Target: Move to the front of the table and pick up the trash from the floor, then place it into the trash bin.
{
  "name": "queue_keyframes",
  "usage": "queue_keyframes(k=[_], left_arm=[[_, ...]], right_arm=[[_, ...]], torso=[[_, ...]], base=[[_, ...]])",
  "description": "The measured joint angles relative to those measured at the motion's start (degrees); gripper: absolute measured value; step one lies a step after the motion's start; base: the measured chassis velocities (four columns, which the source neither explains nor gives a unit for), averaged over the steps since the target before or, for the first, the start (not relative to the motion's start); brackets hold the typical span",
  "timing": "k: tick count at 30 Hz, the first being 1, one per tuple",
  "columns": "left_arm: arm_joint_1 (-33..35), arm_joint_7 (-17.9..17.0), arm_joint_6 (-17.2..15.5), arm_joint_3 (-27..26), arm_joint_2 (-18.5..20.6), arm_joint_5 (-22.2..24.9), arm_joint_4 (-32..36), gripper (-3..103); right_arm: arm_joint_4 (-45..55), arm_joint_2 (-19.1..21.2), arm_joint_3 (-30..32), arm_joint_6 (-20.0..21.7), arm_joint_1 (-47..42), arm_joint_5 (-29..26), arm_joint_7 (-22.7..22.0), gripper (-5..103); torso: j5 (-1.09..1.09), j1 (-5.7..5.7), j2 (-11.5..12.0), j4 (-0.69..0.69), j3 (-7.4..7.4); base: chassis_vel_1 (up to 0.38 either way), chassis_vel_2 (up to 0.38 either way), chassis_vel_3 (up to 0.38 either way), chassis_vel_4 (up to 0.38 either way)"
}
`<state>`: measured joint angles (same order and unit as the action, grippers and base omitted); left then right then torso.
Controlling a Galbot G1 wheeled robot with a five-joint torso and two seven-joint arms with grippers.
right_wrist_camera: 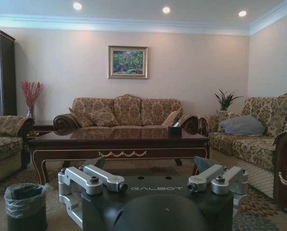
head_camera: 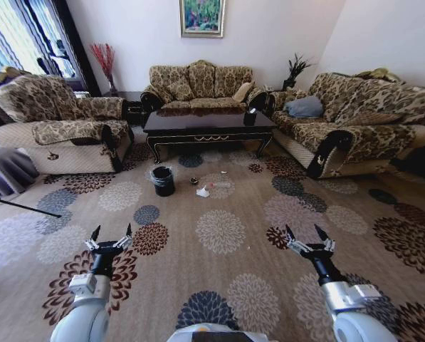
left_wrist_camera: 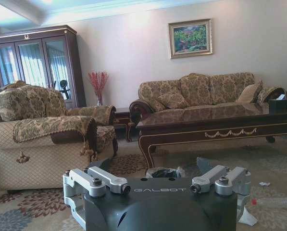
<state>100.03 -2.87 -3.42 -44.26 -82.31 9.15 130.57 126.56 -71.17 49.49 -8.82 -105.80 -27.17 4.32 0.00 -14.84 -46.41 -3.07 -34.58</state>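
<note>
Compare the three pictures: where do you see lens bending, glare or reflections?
Head view: wide-lens bending bows the walls and the carpet; bright window at upper left is washed out. Left wrist view: the glossy table top mirrors the sofa behind it. Right wrist view: three ceiling lights glow, and lines stay straighter; the bin sits in dimmer light.
</note>
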Motion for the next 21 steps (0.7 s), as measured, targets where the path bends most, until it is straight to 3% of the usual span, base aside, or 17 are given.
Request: queue_keyframes(k=[21], left_arm=[[1.65, 0.29, 0.26, 0.66, -0.73, -2.00, 0.92, 100]], right_arm=[[-0.40, -1.24, -0.06, -0.43, 1.08, -1.07, -0.97, 100]], torso=[[0.00, 2.25, 5.36, 0.00, 3.11]], base=[[0.000, 0.000, 0.000, 0.000]])
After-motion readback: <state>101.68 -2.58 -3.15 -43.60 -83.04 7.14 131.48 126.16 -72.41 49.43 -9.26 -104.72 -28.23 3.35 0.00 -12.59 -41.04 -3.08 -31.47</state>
